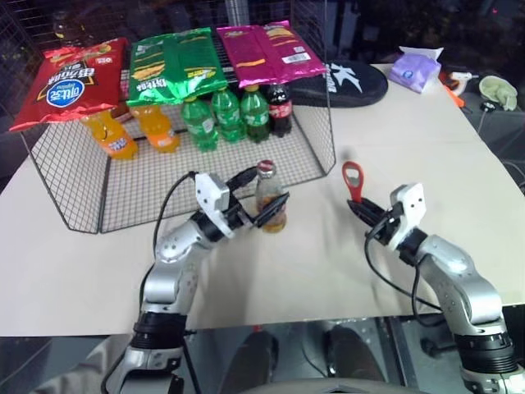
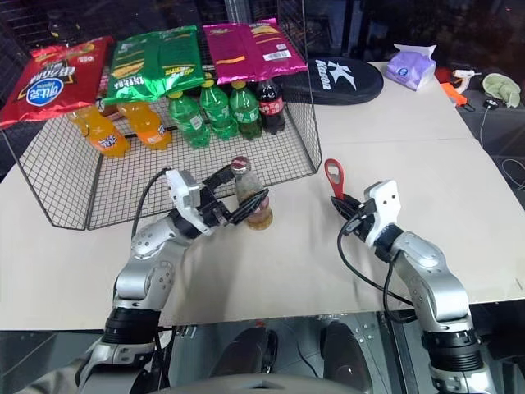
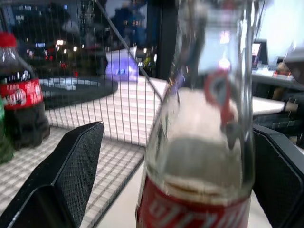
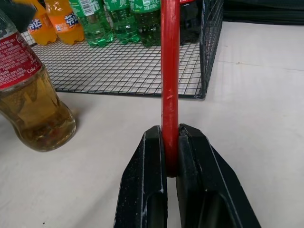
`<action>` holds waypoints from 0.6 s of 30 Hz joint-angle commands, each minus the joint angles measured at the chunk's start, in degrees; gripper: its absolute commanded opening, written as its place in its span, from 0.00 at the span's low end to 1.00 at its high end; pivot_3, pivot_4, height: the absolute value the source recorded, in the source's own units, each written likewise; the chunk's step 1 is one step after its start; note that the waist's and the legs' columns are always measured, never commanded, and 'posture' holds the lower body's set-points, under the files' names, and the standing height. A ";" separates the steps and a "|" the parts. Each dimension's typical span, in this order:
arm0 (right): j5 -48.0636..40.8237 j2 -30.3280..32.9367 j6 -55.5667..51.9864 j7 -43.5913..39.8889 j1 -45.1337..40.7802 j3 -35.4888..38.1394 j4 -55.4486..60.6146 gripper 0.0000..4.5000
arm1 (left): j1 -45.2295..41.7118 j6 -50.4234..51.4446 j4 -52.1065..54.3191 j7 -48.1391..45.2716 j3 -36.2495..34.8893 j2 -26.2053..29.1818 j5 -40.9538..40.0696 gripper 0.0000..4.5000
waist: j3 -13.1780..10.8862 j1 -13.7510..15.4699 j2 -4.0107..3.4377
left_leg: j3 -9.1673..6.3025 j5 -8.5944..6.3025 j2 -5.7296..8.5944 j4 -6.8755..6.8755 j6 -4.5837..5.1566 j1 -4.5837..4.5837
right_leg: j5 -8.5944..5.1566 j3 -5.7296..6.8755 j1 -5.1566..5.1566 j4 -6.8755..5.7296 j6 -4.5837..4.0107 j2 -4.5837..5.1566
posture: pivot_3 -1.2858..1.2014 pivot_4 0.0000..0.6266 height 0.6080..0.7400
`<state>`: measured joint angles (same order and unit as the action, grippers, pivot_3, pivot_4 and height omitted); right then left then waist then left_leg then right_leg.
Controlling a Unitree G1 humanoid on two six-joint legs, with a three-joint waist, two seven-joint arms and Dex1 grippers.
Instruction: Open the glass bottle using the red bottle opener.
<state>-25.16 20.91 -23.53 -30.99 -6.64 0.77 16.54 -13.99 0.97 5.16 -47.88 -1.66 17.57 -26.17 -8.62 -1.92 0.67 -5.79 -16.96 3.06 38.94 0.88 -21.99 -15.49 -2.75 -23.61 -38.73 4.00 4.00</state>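
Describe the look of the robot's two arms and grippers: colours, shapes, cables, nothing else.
Both arms are smooth silver-grey shells in rounded segments, with ribbed black collars at the base. Each wrist carries a white boxy block and a looping black cable. The left gripper and right gripper each have two black fingers: flat, tapered, wedge-like pads with a fine textured face.

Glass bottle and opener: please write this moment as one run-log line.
left gripper: open around glass bottle | right gripper: shut on red bottle opener, held upright | cap: on | bottle: standing on table
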 commanded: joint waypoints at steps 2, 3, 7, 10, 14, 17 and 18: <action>-0.07 -0.18 1.05 -0.34 -0.41 0.59 0.73 0.00 | -0.93 -0.64 2.07 -1.28 -0.09 -0.21 -1.91 0.99 | 0.00 0.00 0.00 | 0.00 0.00 0.00 0.00 0.00 0.00 | 0.00 0.01 0.00 0.00 0.00 0.00 | 0.52 0.24 1.00; -0.07 -0.19 1.06 -0.33 -0.40 0.60 0.71 0.00 | -1.02 -0.60 2.14 -1.40 -0.02 -0.26 -2.07 0.99 | 0.00 0.00 0.00 | 0.00 0.00 0.00 0.00 0.00 0.00 | 0.00 0.00 0.00 0.00 0.00 -0.01 | 0.52 0.24 1.00; -0.06 -0.14 1.07 -0.38 -0.42 0.66 0.57 0.00 | -0.93 -1.23 1.87 -2.10 0.37 -0.13 -1.53 0.99 | 0.00 -0.01 0.00 | 0.00 0.00 0.00 0.00 0.00 0.00 | 0.00 0.00 0.00 0.00 0.00 -0.01 | 0.52 0.24 1.00; -0.05 -0.06 0.98 -0.42 -0.30 0.63 0.67 0.00 | -0.71 -1.48 1.85 -2.40 0.35 -0.19 -1.40 0.99 | 0.00 0.00 0.00 | 0.00 0.00 0.00 0.00 0.00 0.00 | 0.00 0.01 0.00 0.00 0.00 -0.01 | 0.52 0.24 1.00; -0.09 -0.06 0.86 -0.39 -0.22 0.56 0.81 0.00 | -0.32 -1.78 1.73 -2.74 0.29 -0.03 -1.13 0.99 | 0.00 0.00 0.00 | 0.00 0.00 0.00 0.00 0.00 0.00 | 0.00 0.01 0.00 0.01 0.00 -0.01 | 0.52 0.24 1.00; 0.03 -0.08 0.89 -0.41 -0.40 0.44 0.65 0.00 | -0.07 -1.77 1.74 -2.94 0.19 0.18 -1.13 0.94 | 0.00 -0.01 0.00 | 0.00 0.00 0.00 0.00 0.00 0.00 | 0.00 0.01 0.00 0.00 0.00 -0.01 | 0.52 0.24 1.00; 0.06 -0.12 0.88 -0.37 -0.44 0.39 0.65 0.00 | -0.01 -1.75 1.79 -2.97 0.13 0.26 -1.13 0.88 | 0.00 0.00 0.00 | 0.00 0.00 0.00 0.00 0.00 0.00 | 0.00 0.01 0.00 0.00 0.00 -0.01 | 0.52 0.24 1.00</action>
<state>-25.10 20.88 -23.53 -30.99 -6.62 0.77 16.17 -14.28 0.41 5.16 -50.36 -1.56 17.43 -27.17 -8.62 -1.92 0.67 -5.79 -16.96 3.06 38.94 0.88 -21.99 -15.49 -2.74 -23.61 -38.73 4.00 3.99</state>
